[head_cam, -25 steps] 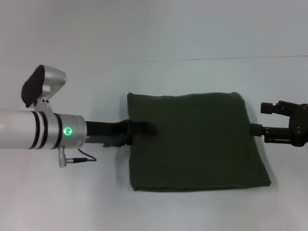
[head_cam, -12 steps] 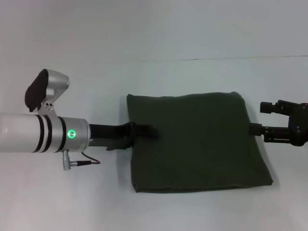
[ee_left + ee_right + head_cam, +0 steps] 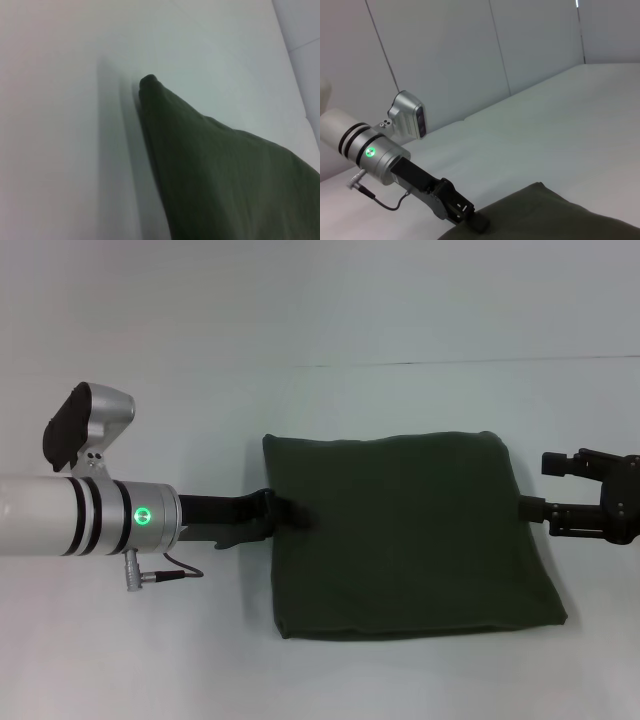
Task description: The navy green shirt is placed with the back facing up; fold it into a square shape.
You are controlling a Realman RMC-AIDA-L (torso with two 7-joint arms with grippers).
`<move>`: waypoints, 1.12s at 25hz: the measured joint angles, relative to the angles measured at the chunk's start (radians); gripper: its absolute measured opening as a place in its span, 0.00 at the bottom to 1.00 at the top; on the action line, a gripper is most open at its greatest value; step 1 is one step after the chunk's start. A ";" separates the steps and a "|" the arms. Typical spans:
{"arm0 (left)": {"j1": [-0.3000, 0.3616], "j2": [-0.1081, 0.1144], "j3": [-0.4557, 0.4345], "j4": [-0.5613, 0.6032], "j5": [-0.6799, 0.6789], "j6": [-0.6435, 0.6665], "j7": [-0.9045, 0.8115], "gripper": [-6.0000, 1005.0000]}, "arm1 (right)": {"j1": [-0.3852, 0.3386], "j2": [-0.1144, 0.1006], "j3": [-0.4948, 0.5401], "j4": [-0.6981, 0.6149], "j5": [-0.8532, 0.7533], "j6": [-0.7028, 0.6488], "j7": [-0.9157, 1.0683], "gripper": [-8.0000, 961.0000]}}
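the navy green shirt (image 3: 405, 532) lies folded near-square on the table (image 3: 150, 660). left gripper (image 3: 295, 512) is at the shirt's left edge (finger state cannot be told). right gripper (image 3: 528, 508), at the right edge, likewise unclear. fold appears complete.

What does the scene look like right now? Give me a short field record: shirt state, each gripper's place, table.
shirt: navy green shirt lies folded into a near-square block, plain side up, no lettering showing
left gripper: left gripper at the shirt's left edge, fingertips over the fabric
right gripper: right gripper at the shirt's right edge, raised above the table
table: white table, shirt lies flat on it
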 joint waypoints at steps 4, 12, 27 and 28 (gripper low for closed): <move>0.000 0.001 0.002 0.003 0.001 0.004 0.001 0.30 | 0.000 0.000 0.004 0.000 0.001 0.000 0.000 0.96; 0.009 0.053 -0.006 0.006 0.000 0.063 -0.002 0.13 | 0.000 0.000 0.006 0.000 0.002 0.000 0.000 0.96; 0.017 0.118 -0.016 0.049 0.083 0.137 -0.054 0.15 | 0.001 0.005 0.008 0.000 0.000 -0.001 0.007 0.96; 0.022 0.116 -0.018 0.057 0.082 0.136 -0.052 0.15 | 0.002 0.006 0.008 0.000 -0.001 -0.001 0.007 0.96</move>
